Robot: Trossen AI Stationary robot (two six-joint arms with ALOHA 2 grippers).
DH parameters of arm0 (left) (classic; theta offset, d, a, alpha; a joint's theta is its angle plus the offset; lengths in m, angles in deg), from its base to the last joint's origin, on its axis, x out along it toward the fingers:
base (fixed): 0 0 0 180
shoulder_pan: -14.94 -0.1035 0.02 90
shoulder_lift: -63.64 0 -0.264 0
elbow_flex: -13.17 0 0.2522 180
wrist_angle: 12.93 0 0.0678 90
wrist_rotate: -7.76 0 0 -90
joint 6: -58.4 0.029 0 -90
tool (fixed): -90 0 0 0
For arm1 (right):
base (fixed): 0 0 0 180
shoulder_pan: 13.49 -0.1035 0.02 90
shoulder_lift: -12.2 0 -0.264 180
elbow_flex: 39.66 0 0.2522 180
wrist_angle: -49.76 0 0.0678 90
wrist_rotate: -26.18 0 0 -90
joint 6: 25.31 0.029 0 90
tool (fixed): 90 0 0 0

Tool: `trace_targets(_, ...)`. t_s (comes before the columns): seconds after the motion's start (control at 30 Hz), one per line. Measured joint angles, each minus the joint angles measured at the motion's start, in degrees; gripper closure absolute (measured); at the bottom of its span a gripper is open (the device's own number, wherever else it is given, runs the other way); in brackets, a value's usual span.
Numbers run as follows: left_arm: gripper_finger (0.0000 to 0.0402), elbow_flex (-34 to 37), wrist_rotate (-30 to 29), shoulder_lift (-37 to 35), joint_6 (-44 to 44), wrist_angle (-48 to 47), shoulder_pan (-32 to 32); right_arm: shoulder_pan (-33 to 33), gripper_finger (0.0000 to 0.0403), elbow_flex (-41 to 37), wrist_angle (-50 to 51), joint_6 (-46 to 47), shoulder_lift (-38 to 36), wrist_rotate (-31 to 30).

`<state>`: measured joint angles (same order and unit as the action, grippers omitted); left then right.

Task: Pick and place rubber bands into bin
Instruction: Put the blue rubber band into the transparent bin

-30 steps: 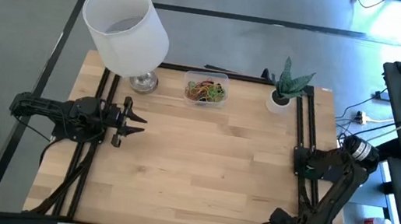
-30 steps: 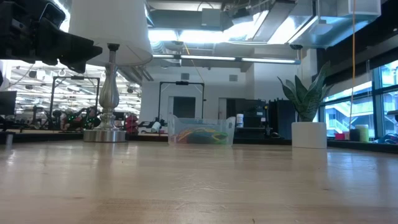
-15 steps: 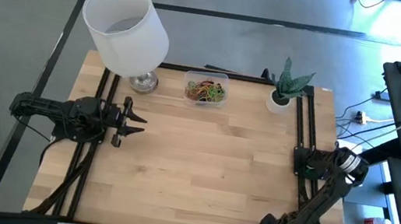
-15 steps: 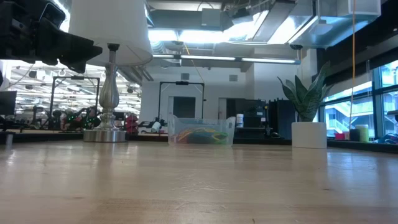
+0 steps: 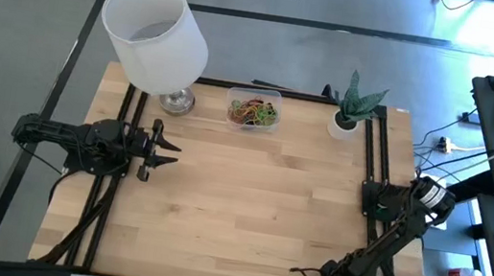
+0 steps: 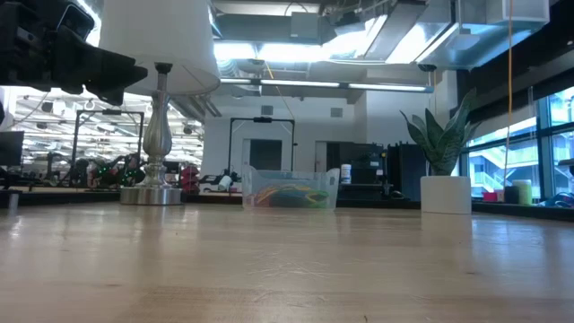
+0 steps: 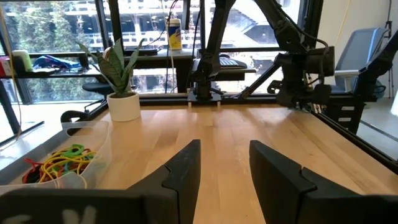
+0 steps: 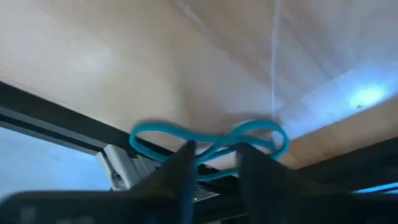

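Observation:
The clear bin (image 5: 253, 110) stands at the table's far edge with several coloured rubber bands (image 5: 253, 112) inside; it also shows in the low view (image 6: 289, 188) and the left wrist view (image 7: 68, 165). A teal rubber band (image 8: 211, 138), twisted into a figure eight, lies on the wood at the table's near right edge, partly across the black rail. My right gripper (image 8: 214, 154) slants down over it, open, one finger on each side of the band's crossed middle. In the high view it (image 5: 310, 275) is at the near edge. My left gripper (image 5: 163, 150) waits open at the left. My right gripper comes at the teal band's crossed middle (image 8: 214, 147) from above, slanting down, a finger on each side of it. Whether the fingers touch the band I cannot tell. The band lies partly across the black rail at the table's edge.
A white lamp (image 5: 155, 33) stands at the far left and a small potted plant (image 5: 346, 121) at the far right. Black frame rails (image 5: 374, 166) run along both sides of the table. The wide wooden middle (image 5: 248, 196) lies between the arms.
My right gripper has sunk toward the table at the near right corner, shifting a little toward the table's left edge along the near edge, and it has tipped further down.

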<state>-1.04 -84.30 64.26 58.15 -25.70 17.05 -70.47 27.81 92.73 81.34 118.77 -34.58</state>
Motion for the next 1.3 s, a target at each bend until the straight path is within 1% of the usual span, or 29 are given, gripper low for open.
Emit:
trace_targets(0.1, 0.0270, 0.00, 0.00, 0.00, 0.00, 0.00, 0.00, 1.48, 0.0366, 0.58, 0.91, -2.53, 0.15, -0.87)
trace_targets(0.13, 0.0270, 0.00, -0.01, 0.00, 0.00, 0.00, 0.00, 1.97, 0.0383, 0.99, 1.42, -3.77, 0.27, -0.94)
trace_targets(0.17, 0.0270, 0.00, 0.00, 0.00, 0.00, 0.01, -0.02, 2.40, 0.0391, 1.46, 1.99, -4.90, 0.38, -1.14)
trace_targets(0.27, 0.0270, 0.00, -0.01, 0.00, 0.00, 0.00, -0.01, 3.00, 0.0387, 3.79, 5.94, -6.51, 0.53, -2.72)
trace_targets(0.33, 0.0270, 0.00, -0.01, 0.00, 0.00, 0.02, 0.00, 3.05, 0.0389, 5.80, 9.80, -6.74, 0.51, -5.82)
trace_targets(0.4, 0.0270, 0.00, -0.02, 0.00, 0.00, 0.02, 0.00, 3.10, 0.0397, 7.83, 13.44, -6.59, 0.02, -11.25)
trace_targets(0.47, 0.0270, 0.00, -0.02, 0.01, 0.00, 0.03, 0.00, 3.35, 0.0399, 9.67, 16.20, -6.28, -0.95, -19.20)
trace_targets(0.57, 0.0270, 0.00, 0.00, 0.02, 0.00, 0.04, 0.00, 4.12, 0.0396, 13.41, 19.67, -4.80, -3.23, -29.48)
trace_targets(0.67, 0.0270, 0.00, 0.00, 0.00, 0.00, 0.06, 0.00, 5.59, 0.0399, 16.82, 25.29, -3.59, -4.54, -36.82)
trace_targets(0.9, 0.0270, 0.00, 0.00, 0.00, 0.00, 0.04, 0.00, 11.26, 0.0399, 24.04, 35.44, -4.10, -6.43, -50.29)
trace_targets(1.13, 0.0270, 0.00, -0.02, 0.00, 0.00, 0.06, 0.00, 20.08, 0.0399, 29.47, 37.10, -13.23, -6.52, -59.13)
trace_targets(1.3, 0.0270, 0.00, 0.00, 0.00, 0.00, 0.04, 0.00, 26.95, 0.0399, 32.77, 35.29, -23.95, -6.56, -65.46)
